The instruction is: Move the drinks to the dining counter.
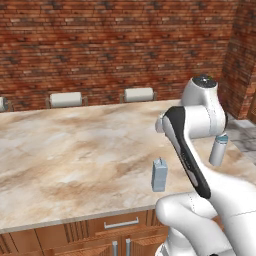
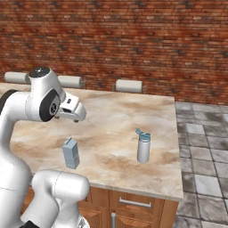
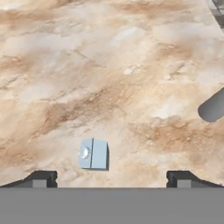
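The dining counter [image 1: 75, 155] is a beige-brown marbled slab on a wood base. A pale grey bottle with a blue cap [image 1: 218, 150] [image 2: 143, 147] stands upright near its right end; in the hand view the bottle [image 3: 213, 106] shows at the right edge. A small pale blue carton [image 1: 159, 175] [image 2: 71, 152] stands upright near the front edge. My gripper [image 3: 112, 178] hangs above the slab, open, with nothing between its fingers. The carton [image 3: 93, 154] lies below it, slightly left of centre between the fingertips.
Grey stools [image 1: 65, 99] [image 1: 138, 94] [image 2: 129, 86] line the counter's far edge before a brick wall [image 1: 115, 45]. Grey tiled floor [image 2: 200, 142] lies past the counter's right end. Drawers with metal handles [image 1: 121, 223] sit under the front edge.
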Robot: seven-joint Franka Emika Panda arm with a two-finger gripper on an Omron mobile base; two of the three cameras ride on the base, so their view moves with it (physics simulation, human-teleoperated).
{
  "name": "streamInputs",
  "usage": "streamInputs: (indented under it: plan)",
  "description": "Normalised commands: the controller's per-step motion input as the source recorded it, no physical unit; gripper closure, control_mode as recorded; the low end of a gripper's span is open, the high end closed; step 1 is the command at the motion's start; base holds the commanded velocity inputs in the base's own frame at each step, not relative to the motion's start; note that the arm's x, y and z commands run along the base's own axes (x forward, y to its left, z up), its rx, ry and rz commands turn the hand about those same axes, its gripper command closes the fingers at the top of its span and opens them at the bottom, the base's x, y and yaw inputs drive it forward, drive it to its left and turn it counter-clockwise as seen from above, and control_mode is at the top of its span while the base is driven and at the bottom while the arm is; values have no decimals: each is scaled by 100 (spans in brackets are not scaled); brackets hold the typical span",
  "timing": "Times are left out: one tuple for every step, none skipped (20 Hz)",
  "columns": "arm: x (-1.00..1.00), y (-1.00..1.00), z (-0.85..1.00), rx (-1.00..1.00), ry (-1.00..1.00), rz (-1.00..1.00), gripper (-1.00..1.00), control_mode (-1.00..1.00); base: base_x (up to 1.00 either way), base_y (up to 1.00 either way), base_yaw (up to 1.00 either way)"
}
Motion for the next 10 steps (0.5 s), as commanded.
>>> streamInputs:
  plan:
    - [-59, -48, 42, 0, 8, -29, -100, -100, 0, 0, 0]
    - [-66, -45, 33, 0, 11, -28, -100, -100, 0, 0, 0]
    - [-72, -36, 24, 0, 9, -28, -100, -100, 0, 0, 0]
    - [-69, -18, 19, 1, 4, -26, -100, -100, 0, 0, 0]
    - [-54, 0, 19, 3, 0, -25, -100, -100, 0, 0, 0]
    - [-52, 0, 25, 4, 0, -23, -100, -100, 0, 0, 0]
    - [-51, 0, 16, 5, 0, -20, -100, -100, 0, 0, 0]
    - [-53, 0, 11, 5, 0, -18, -100, -100, 0, 0, 0]
    - [-55, 0, 5, 7, -5, -14, -100, -100, 0, 0, 0]
    - [-53, 0, 4, 9, -9, -13, -100, -100, 0, 0, 0]
